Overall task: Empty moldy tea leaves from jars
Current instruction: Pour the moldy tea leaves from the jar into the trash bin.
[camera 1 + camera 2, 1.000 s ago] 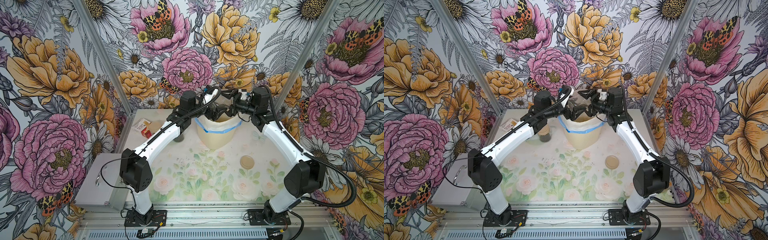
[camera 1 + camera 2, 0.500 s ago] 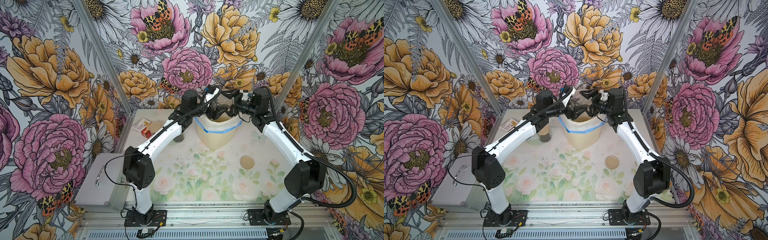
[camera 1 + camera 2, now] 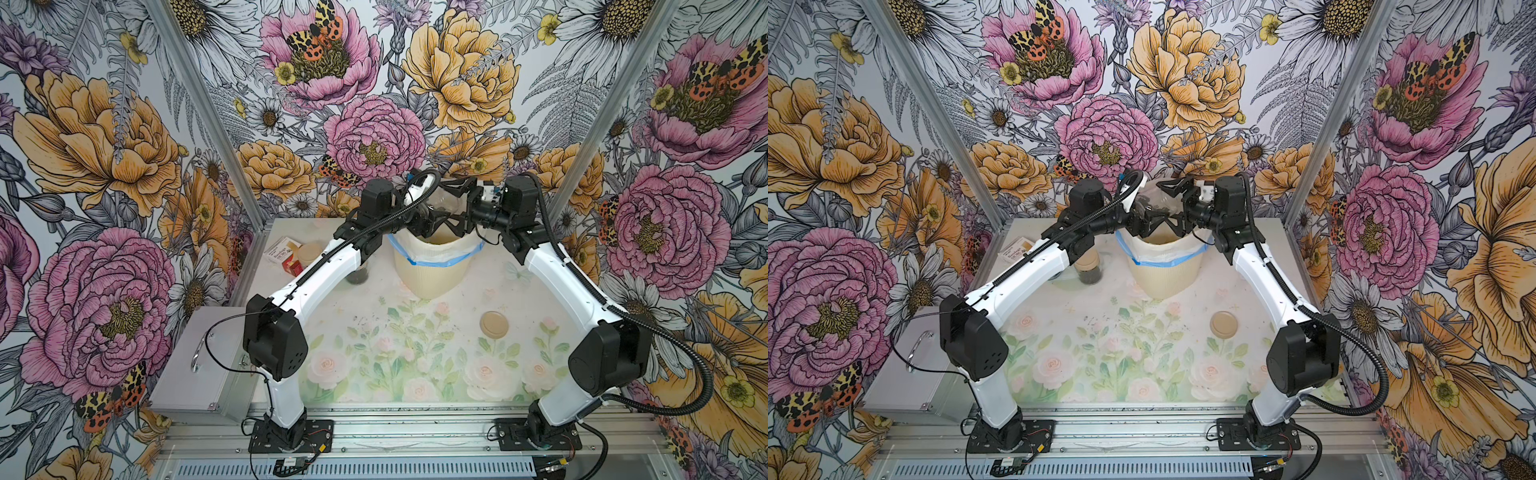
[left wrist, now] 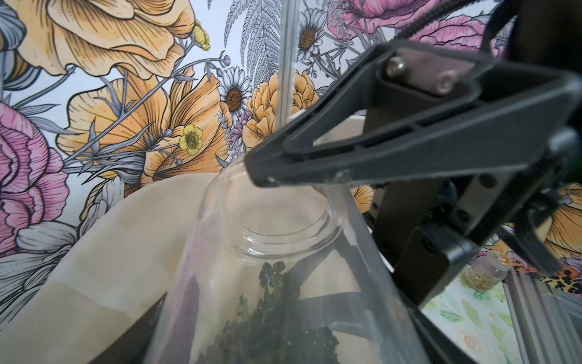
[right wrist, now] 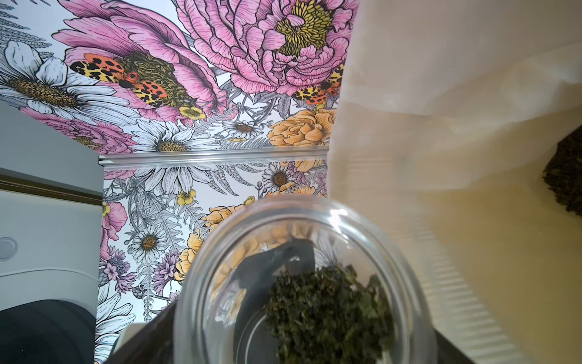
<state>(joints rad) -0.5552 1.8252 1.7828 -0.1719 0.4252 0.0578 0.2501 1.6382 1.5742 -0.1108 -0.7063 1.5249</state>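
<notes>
Cream ribbed bin (image 3: 432, 276) at rear (blue-edged bag (image 3: 437, 260)); carton (image 3: 281, 250) near back-left corner; metal case (image 3: 195, 374) beside table (image 3: 395, 376).

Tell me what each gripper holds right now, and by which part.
Left gripper grips the small clear glass jar of dark crumbly tea leaves around its lower body. Right gripper stands open at its mouth, holding nothing.

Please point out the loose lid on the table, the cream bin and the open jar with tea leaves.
loose lid (image 3: 493, 325), in a top view, its centre.
cream bin (image 3: 432, 280), in a top view, ribbed front wall.
open jar (image 4: 277, 245), in the left wrist view, glass neck.
</notes>
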